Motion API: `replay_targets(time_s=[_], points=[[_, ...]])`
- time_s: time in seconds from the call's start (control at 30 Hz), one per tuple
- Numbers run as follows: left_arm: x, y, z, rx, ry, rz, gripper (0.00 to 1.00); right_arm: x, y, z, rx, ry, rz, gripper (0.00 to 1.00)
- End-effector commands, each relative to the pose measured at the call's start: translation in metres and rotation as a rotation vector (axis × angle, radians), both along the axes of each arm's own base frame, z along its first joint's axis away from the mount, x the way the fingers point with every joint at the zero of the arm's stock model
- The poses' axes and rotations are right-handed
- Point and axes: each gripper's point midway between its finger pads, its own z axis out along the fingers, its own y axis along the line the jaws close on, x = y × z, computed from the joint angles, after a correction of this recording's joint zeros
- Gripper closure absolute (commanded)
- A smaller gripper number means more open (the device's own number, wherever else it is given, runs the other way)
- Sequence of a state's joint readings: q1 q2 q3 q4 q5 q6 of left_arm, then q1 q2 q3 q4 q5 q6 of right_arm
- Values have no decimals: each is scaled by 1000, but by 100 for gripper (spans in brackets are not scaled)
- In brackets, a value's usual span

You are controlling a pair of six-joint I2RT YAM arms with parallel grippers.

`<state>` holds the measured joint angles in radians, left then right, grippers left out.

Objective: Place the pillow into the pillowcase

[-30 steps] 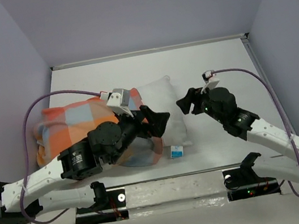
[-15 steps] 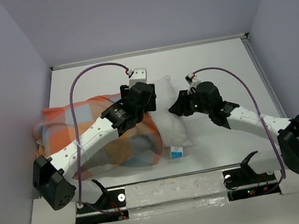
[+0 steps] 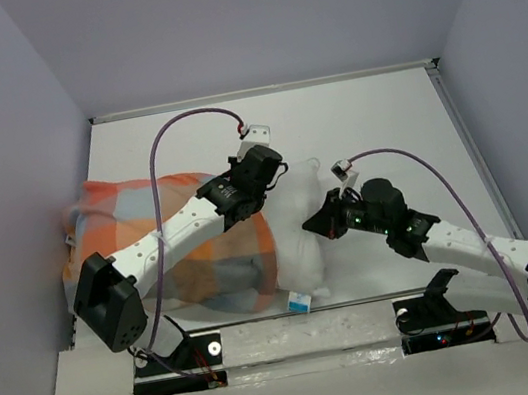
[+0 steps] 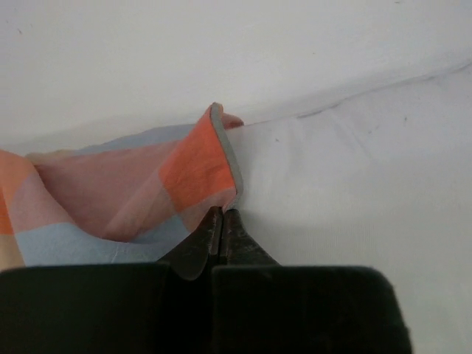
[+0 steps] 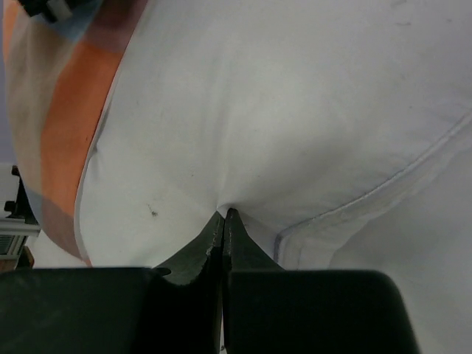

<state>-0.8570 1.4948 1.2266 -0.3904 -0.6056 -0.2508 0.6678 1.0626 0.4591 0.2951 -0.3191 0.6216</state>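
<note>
Right, we're looking down on a white table point(image 3: 382, 117) boxed in by plain lavender-grey walls point(image 3: 244, 18) on three sides, with a metal rail point(image 3: 307, 330) running along the near edge where both arm bases sit. The tabletop is matte and bare beyond the jaws, out to the back wall.

Over to the left gripper point(image 4: 223, 215): its jaws are pressed together, and we see them pinching the hem of the pillowcase point(image 3: 119, 210) right at the tips. From the wrist view the orange and light-blue checks bunch up to the left of those jaws, the grey-edged hem rises straight ahead of them, and smooth white fabric spreads off to their right.

Now the right gripper point(image 5: 223, 214): jaws closed as well, nipping a fold of the pillow point(image 3: 301, 227). The white cloth puckers down into the tips, a stitched seam curves away to the right of the jaws, and the checked cloth shows up and to their left.

From above, we find the pillow lying between the two sets of jaws, most of it inside the case, one white end sticking out toward the right jaws. A small blue-and-white tag point(image 3: 300, 302) pokes out at the pillow's near corner, close to the rail. Purple cables point(image 3: 165, 138) arch over both arms.
</note>
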Motion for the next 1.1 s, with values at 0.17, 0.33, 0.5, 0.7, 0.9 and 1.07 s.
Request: replay_targets(time_s=[0.17, 0.33, 0.5, 0.7, 0.9, 1.07], points=[[-3, -6, 68, -194, -149, -61, 100, -32, -4, 6, -3, -63, -29, 100], [-8, -19, 73, -251, -137, -126, 100, -29, -6, 12, -24, -92, -36, 100], [-35, -97, 133, -636, -138, -415, 100, -24, 32, 53, 98, -155, 89, 100], [-98, -170, 200, -758, -113, -667, 100, -14, 72, 114, 257, -249, 186, 100], [-133, -192, 208, -912, -7, -784, 100, 20, 67, 107, 347, -153, -31, 100], [-95, -200, 150, -721, 26, -621, 24, 36, 17, 51, 296, -23, -335, 100]])
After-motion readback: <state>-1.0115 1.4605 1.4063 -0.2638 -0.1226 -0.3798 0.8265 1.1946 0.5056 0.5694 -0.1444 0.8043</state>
